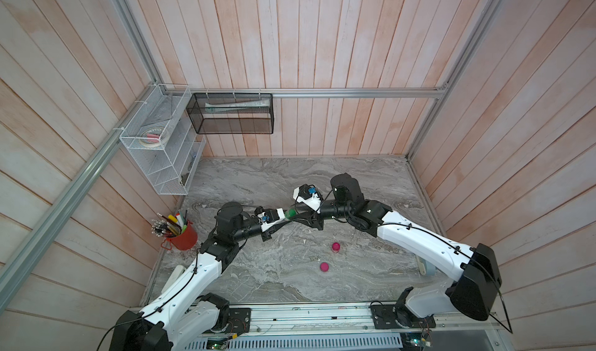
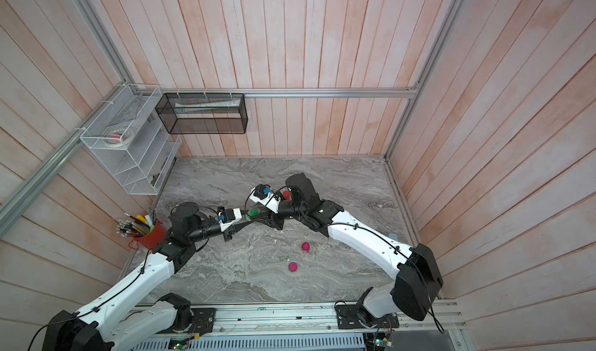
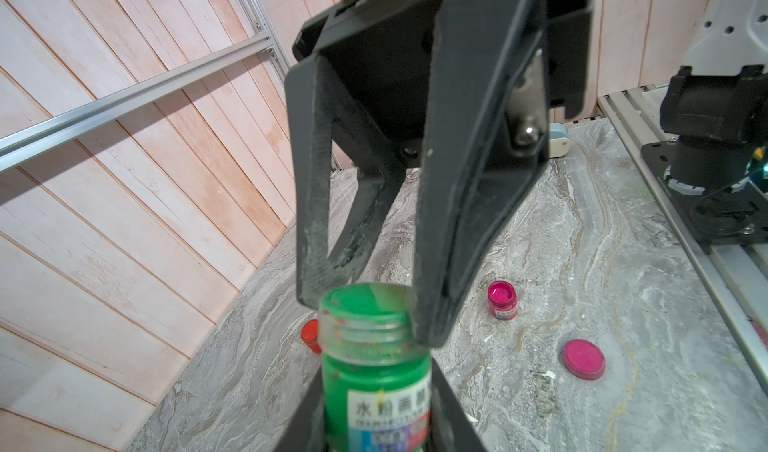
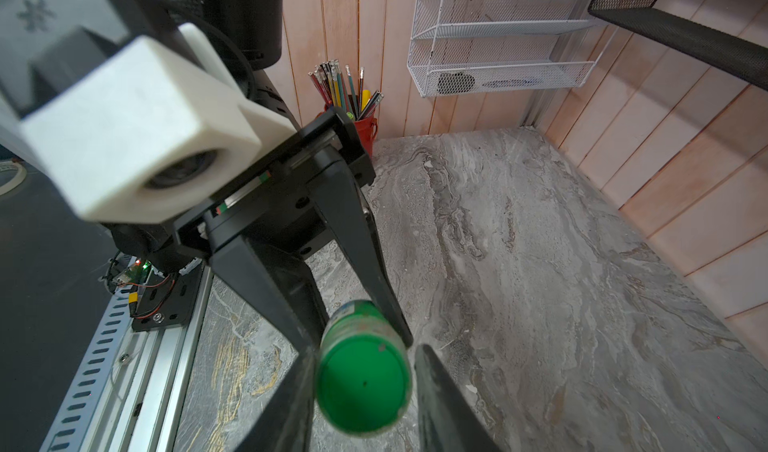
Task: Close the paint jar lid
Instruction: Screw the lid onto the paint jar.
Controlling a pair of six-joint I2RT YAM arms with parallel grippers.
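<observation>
A green paint jar [image 1: 289, 215] [image 3: 374, 383] with a printed label is held off the marble table, lying nearly level. My left gripper [image 3: 376, 429] is shut on its body, one finger on each side. The lid [image 3: 365, 304] [image 4: 361, 383], green with a clear rim, sits on the jar's neck. My right gripper [image 4: 365, 356] [image 3: 370, 315] meets it from the opposite side and straddles the lid. One of its fingers [image 4: 299, 371] touches the rim. The other [image 4: 436, 387] stands a small gap off. Both top views show the two grippers tip to tip at the table's middle.
An open pink jar [image 1: 336, 247] [image 3: 502, 300] and its loose pink lid [image 1: 324, 266] [image 3: 584, 358] rest on the table nearer the front. A small red-capped jar [image 2: 286, 194] stands behind the right wrist. A red cup of pencils [image 1: 182, 236] and a white wire shelf [image 1: 161, 146] are at the left wall.
</observation>
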